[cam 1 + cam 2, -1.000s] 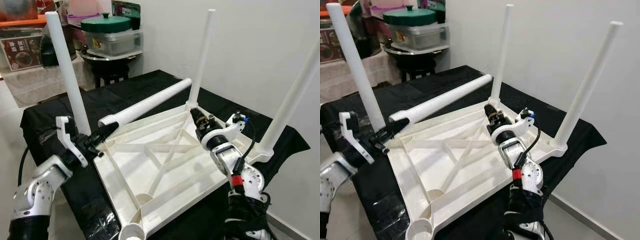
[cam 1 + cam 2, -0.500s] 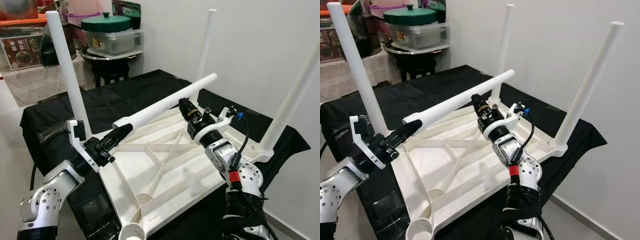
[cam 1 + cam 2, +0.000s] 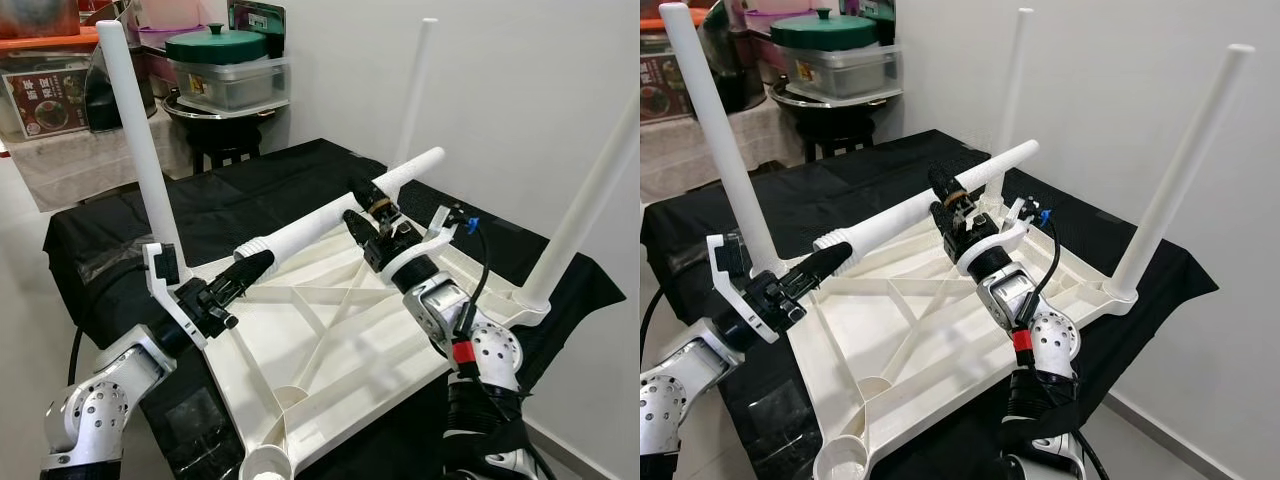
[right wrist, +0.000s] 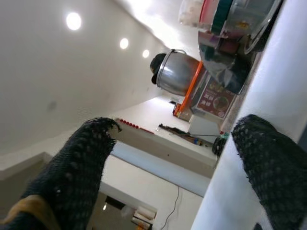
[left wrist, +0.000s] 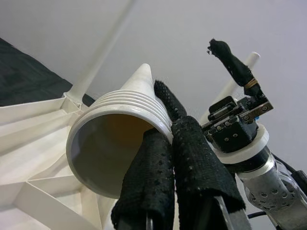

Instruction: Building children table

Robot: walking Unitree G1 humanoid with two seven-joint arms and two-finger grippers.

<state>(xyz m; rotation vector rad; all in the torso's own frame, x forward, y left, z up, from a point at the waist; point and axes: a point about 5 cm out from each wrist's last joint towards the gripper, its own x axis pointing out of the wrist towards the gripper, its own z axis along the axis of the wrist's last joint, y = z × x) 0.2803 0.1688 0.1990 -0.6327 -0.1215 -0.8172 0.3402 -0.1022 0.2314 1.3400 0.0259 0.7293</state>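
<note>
**Loose table leg being held at one end over the upturned tabletop**

Nearest the camera, an empty round leg socket (image 3: 266,462) is seen at the near corner of the white tabletop (image 3: 330,330), which is lying upside down, ribs upward, on a bench (image 3: 80,250) draped in black cloth.

Just beyond, on the robot's left, the left gripper (image 3: 250,274) is being kept closed on the ribbed, flared open end of a loose white leg (image 3: 320,222). In the left wrist view the black fingers (image 5: 192,163) are seen pressed against the rim of that hollow end.

The loose leg is being held at a shallow upward slant above the tabletop, running away toward the far right corner. Partway along it, the right gripper (image 3: 947,202) is being held around the leg with its fingers spread apart; in the right wrist view one finger (image 4: 268,153) is lying against the white leg while the other (image 4: 76,167) is standing clear of it, so a firm grip cannot be confirmed.

Three legs are already standing upright in their sockets: one at the left corner (image 3: 140,140), one at the right corner (image 3: 590,190), and one at the far corner (image 3: 412,90).

Farther back, against the wall, a green-lidded container (image 3: 222,62) is resting on a dark stand, with a metal pot (image 3: 105,95) beside it.
</note>
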